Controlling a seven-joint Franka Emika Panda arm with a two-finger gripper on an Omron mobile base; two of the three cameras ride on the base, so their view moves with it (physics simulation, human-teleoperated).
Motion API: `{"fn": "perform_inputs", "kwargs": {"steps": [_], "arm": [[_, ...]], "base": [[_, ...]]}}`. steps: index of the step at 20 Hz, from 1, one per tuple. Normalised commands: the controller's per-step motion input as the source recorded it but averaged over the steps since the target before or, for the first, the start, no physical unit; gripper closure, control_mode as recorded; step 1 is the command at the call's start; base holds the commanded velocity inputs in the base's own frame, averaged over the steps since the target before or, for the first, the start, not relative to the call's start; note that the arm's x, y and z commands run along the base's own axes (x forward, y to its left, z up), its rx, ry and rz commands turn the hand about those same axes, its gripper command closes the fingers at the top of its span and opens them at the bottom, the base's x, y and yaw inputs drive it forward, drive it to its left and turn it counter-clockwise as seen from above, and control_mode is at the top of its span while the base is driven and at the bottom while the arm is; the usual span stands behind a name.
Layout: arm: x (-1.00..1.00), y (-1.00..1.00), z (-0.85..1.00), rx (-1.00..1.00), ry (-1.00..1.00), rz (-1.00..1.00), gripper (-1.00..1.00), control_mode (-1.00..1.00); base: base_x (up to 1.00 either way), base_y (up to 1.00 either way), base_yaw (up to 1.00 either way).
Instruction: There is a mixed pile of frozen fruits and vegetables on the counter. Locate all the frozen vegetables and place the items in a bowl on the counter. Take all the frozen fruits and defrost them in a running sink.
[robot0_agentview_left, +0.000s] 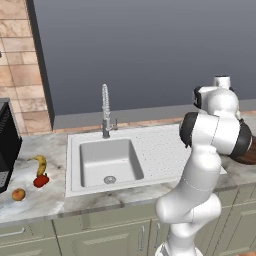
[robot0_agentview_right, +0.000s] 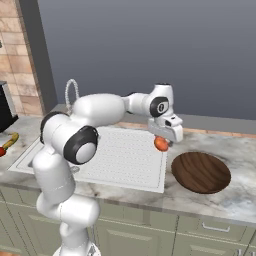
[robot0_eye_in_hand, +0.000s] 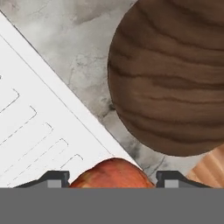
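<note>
Orange-red apple (robot0_agentview_right: 161, 144): clamped in my tool (robot0_agentview_right: 162, 143); hanging over the drainboard edge
wooden bowl (robot0_agentview_right: 201, 172): just beside, on the desk (robot0_agentview_right: 235, 197)

the bowl (robot0_agentview_left: 248, 157) is in plain view; the apple (robot0_eye_in_hand: 112, 174) shows just its top between the jaws.
</note>
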Motion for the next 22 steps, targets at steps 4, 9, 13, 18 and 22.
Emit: {"fn": "perform_inputs", "kwargs": {"steps": [4, 9, 13, 18, 22], "arm": [[0.0, -0.34, -0.05, 0.0, 0.0, -0.15, 1.0, -1.0], [0.0, -0.26, -0.07, 0.0, 0.0, -0.08, 1.0, -1.0], [0.0, -0.17, -0.04, 0.0, 0.0, -0.03, 1.0, -1.0], [-0.02, -0.15, -0.02, 0.0, 0.0, -0.02, 1.0, -1.0], [0.0, -0.16, -0.05, 0.0, 0.0, -0.03, 1.0, -1.0]], "base": [[0.0, 0.0, 0.0], [0.0, 0.0, 0.0], [0.0, 0.0, 0.0], [0.0, 0.0, 0.0], [0.0, 0.0, 0.0]]}}
